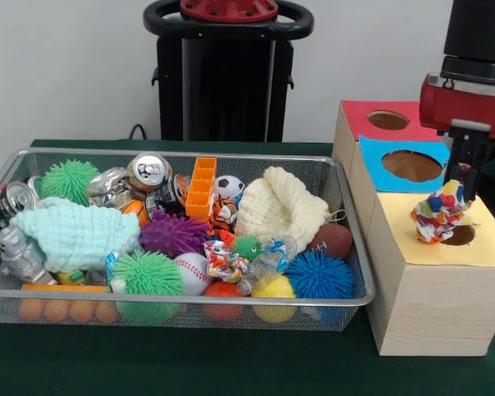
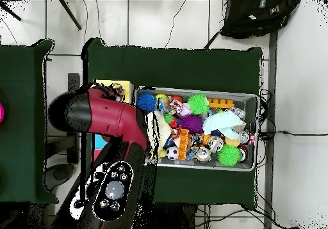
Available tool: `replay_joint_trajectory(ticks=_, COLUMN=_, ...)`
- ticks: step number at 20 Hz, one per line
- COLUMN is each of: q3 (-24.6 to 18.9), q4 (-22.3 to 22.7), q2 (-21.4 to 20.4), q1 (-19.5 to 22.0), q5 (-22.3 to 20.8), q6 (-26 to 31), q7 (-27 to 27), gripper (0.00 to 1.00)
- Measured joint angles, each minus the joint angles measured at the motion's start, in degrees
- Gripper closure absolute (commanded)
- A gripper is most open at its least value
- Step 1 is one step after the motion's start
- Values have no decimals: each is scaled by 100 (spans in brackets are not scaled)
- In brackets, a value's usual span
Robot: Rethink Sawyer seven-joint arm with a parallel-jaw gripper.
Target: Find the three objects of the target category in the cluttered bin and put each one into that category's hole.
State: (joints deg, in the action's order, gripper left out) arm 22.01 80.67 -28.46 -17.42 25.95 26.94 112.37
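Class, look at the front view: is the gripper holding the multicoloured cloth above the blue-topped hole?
No. The gripper holds the multicoloured cloth at the hole in the yellow top.

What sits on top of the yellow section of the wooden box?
A crumpled multicolored wrapper hangs from the end effector over the yellow top, right at its hole. The wrapper covers part of the hole; the inside is unseen.

The arm point(image 2: 106, 114) has rounded red covers with black joints; one black link carries a panel of round grey buttons point(image 2: 113, 189).
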Motion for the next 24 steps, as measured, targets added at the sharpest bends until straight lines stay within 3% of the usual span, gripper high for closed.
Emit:
replay_joint_trajectory(ticks=16, q3=-142, q4=303, q2=-64, q1=72, q5=15, q6=-25, q7=0, gripper=100)
replay_joint_trajectory(ticks=24, q3=-316, q4=378, q2=41, q1=186, q5=18, q6=-456, q7=0, gripper=100)
